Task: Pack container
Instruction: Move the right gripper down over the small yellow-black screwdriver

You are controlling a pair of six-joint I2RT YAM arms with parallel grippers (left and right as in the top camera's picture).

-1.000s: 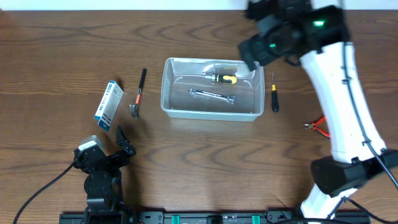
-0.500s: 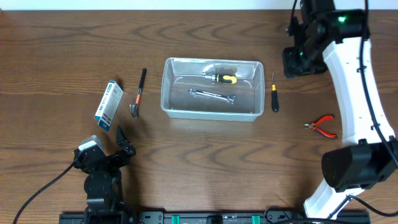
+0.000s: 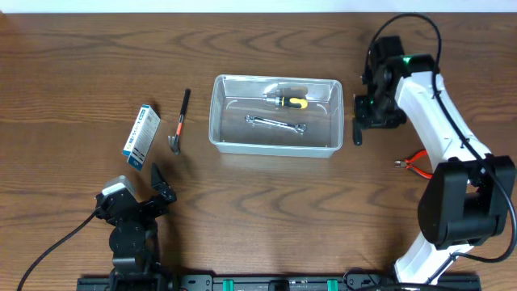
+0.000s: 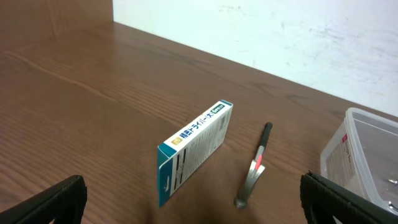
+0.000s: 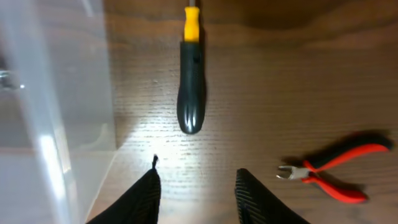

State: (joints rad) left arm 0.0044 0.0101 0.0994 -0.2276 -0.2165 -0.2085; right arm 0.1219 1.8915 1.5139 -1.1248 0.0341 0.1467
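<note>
The clear container [image 3: 220, 121] stands mid-table with a yellow-and-black screwdriver [image 3: 289, 102] and a wrench [image 3: 276, 124] lying in it. My right gripper [image 3: 363, 121] hovers just right of the container, over a small black screwdriver [image 3: 356, 136]. In the right wrist view that screwdriver [image 5: 190, 93] lies just ahead of the right gripper [image 5: 198, 177], whose jaws are partly open with only bare table between them. The container wall [image 5: 56, 112] is at its left. My left gripper [image 3: 153, 190] rests wide open near the front left, seen in its own view [image 4: 202, 208] facing the box and hammer.
Red-handled pliers [image 3: 418, 164] lie to the right of the right gripper, also in the right wrist view [image 5: 336, 171]. A hammer [image 3: 179, 121] and a blue-and-white box [image 3: 141, 136] lie left of the container; the left wrist view shows the hammer [image 4: 255, 168] and box [image 4: 193, 149].
The right arm swung from above the container's back right corner to its right side and came down by the small screwdriver. Its jaws narrowed. The left arm stayed still.
</note>
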